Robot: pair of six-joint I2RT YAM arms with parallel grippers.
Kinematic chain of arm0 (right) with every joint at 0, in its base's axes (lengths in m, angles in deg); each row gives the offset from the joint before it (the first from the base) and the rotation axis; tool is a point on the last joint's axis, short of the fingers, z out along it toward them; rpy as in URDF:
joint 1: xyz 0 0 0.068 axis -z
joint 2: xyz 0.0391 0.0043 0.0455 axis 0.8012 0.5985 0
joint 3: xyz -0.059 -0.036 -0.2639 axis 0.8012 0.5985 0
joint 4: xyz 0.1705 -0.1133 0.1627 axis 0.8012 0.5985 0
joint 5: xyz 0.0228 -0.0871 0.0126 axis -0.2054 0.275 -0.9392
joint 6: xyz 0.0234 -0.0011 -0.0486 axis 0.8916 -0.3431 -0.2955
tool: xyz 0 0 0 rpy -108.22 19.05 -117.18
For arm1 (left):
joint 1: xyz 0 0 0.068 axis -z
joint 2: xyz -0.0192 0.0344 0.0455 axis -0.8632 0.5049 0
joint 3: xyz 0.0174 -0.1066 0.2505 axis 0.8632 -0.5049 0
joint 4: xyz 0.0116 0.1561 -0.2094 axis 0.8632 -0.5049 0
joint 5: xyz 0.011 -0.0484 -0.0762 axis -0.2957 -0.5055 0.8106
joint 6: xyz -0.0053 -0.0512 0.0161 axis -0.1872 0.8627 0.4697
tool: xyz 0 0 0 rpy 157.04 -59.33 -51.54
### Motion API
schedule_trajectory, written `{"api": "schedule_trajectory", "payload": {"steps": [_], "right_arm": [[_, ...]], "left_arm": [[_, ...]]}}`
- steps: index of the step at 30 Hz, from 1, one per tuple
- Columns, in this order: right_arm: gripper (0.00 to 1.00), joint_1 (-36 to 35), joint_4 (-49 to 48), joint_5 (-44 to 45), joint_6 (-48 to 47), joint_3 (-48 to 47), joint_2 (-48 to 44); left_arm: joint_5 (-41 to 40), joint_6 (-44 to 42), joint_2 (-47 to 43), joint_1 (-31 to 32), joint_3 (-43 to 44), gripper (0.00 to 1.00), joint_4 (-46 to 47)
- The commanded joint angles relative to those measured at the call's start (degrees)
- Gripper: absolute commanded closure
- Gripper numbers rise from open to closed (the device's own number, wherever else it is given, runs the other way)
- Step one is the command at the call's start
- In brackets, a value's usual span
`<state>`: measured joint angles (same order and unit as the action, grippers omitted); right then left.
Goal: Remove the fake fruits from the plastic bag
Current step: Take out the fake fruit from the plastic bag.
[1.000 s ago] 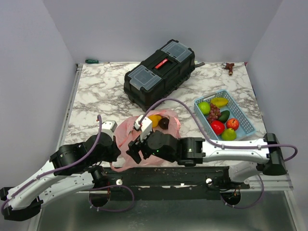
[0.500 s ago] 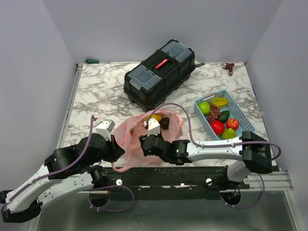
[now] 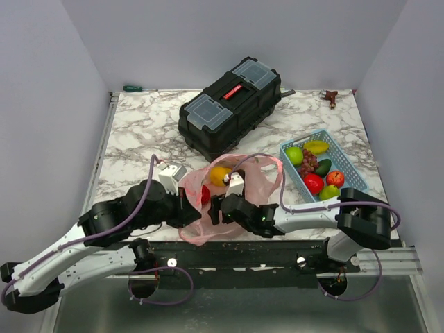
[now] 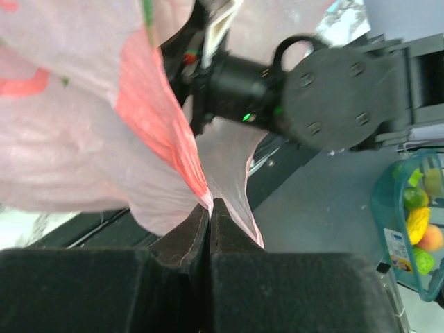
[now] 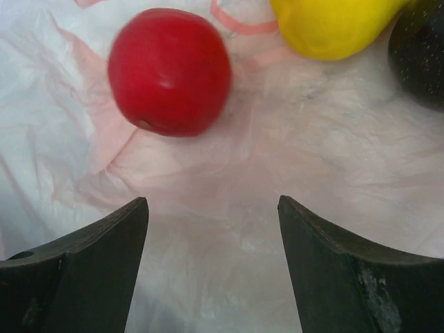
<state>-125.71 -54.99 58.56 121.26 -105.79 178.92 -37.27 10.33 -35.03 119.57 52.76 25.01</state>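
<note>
Top view, risk: the left gripper (image 3: 189,207) holds up the near-left edge of the plastic bag (image 3: 262,182). If the thin film slips or tears, I expect the mouth to sag shut over the fruits.
Top view, bag: it sits near-middle on the table (image 3: 139,132) and holds a yellow fruit (image 3: 220,175) and a red fruit (image 3: 204,195). The right gripper (image 3: 220,207) points in from the right.
Top view, basket: the light blue basket (image 3: 347,173), right of the bag and apart from it, carries green, yellow, red and orange fruits plus a grape bunch (image 3: 307,164).
Left wrist, gripper: the jaws are closed on a narrow pinch of pink film. Little material is held, so this is the likeliest slip.
Right wrist, risk: the right gripper is spread wide and empty over bare film. Closing here would catch plastic, not fruit.
Right wrist, bag contents: the red fruit lies ahead of the jaws, slightly left, and the yellow fruit ahead and to the right, with a dark fruit (image 5: 420,59) at the right edge. Their glossy round skins may squirt free.
</note>
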Motion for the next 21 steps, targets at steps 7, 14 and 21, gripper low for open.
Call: {"api": "schedule_trajectory", "payload": {"steps": [7, 14, 21], "right_arm": [[0.07, -0.17, -14.46, -4.96, -6.05, 2.87, 0.08], [0.0, -0.2, -8.77, 6.48, -7.37, -4.08, 4.34], [0.0, -0.15, -18.99, 8.91, -14.69, -5.03, 9.26]], "left_arm": [[-6.43, 6.82, -11.28, 0.31, -7.07, 1.0, -21.24], [-6.53, 6.54, -12.18, 0.31, -6.45, 1.0, -21.98], [-7.97, 3.64, -8.14, 0.31, -4.43, 1.0, -23.39]]}}
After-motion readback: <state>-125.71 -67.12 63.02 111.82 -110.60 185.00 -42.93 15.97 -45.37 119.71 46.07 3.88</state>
